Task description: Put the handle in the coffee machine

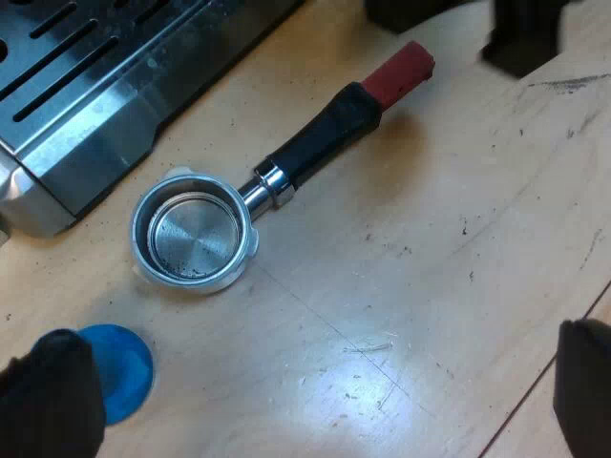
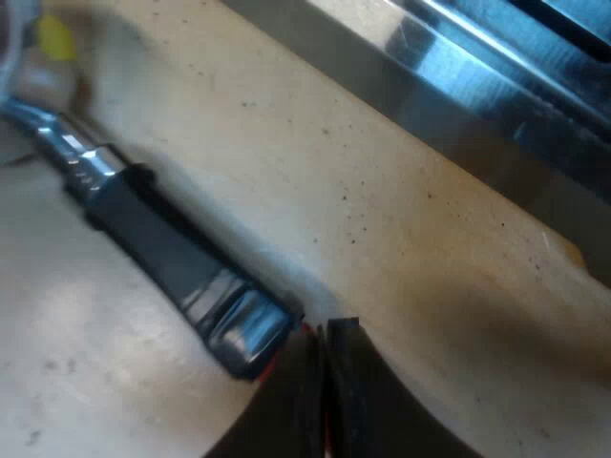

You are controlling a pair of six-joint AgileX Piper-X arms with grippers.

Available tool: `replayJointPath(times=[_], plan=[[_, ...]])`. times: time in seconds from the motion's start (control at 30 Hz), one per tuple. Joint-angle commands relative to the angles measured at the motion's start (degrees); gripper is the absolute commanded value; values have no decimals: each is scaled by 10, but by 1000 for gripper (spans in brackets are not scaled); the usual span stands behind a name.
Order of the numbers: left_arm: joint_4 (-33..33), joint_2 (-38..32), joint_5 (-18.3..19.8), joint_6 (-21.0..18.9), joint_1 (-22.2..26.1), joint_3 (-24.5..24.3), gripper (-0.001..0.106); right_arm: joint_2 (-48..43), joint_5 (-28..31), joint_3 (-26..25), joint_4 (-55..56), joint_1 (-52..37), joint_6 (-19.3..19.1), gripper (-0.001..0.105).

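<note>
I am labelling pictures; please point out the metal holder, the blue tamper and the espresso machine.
metal holder (image 1: 196, 239): left wrist view, on the basket floor.
blue tamper (image 1: 122, 372): left wrist view, on its blue face.
espresso machine (image 1: 105, 100): left wrist view, on its metal base.

- We count one metal holder (image 1: 196, 237), its dark handle (image 1: 320, 143) ending in red.
- We count one blue tamper (image 1: 119, 370).
- We count one espresso machine (image 1: 105, 86).
</note>
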Motion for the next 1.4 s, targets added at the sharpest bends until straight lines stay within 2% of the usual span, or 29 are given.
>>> replayJointPath(times=[0.03, 0.4, 0.57, 0.77, 0.97, 1.0, 1.17, 1.2, 1.33, 1.4], plan=[[-2, 0, 2, 0, -2, -1, 98, 19, 3, -1, -6, 0, 4, 0], [-2, 0, 2, 0, -2, -1, 98, 58, 20, -1, -26, 0, 2, 0], [-2, 0, 2, 0, -2, -1, 98, 77, 52, -1, -38, 0, 2, 0], [-2, 0, 2, 0, -2, -1, 98, 83, 54, -1, -39, -2, 2, 0], [1, 0, 1, 0, -2, -1, 98, 93, 31, -1, -21, -6, 2, 0], [3, 0, -9, 0, -2, -1, 98, 97, 13, -1, -4, -6, 1, 0], [2, 0, -22, 0, -2, -1, 98, 97, -11, -1, 39, 7, -16, 0], [3, 0, -22, 0, -2, -1, 98, 97, -32, -1, 44, 19, -17, 0], [34, 0, -22, -2, -2, -1, 98, 97, -38, -1, 43, 60, -51, 0], [49, 0, -25, -2, -2, -1, 98, 97, -38, -1, 45, 79, -55, 0]])
